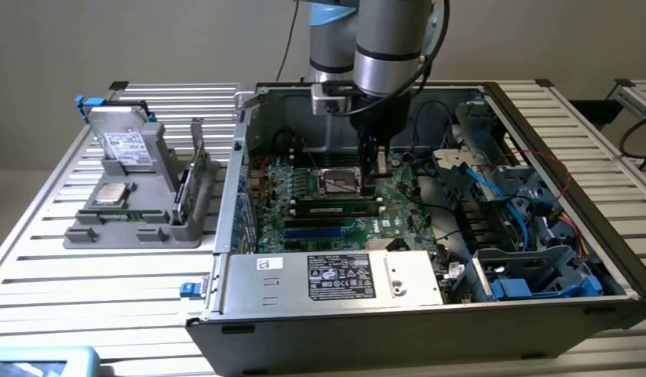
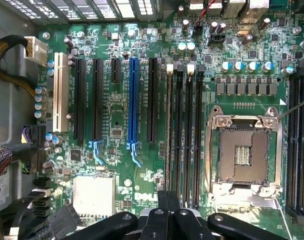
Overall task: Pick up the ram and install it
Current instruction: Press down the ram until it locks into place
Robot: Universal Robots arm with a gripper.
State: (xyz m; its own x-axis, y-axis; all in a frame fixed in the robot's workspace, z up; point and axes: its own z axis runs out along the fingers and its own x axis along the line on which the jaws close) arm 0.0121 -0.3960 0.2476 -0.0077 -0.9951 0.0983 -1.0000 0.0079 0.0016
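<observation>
One computer case point(image 1: 406, 334); one motherboard point(image 2: 159, 162); one processor socket point(image 2: 243, 155); one blue slot point(image 2: 133, 102); one gripper point(image 2: 168, 199)

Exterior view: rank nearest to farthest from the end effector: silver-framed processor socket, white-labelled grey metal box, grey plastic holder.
1. Silver-framed processor socket, beside end effector.
2. White-labelled grey metal box, front of case.
3. Grey plastic holder, outside case.

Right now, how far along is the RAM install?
Done: the ram appears to stand in a memory slot beside the CPU socket. In hand: nothing gripped; the tool is shut, at one end of that slot. Left: final seating; I can't tell whether it is latched.
</observation>
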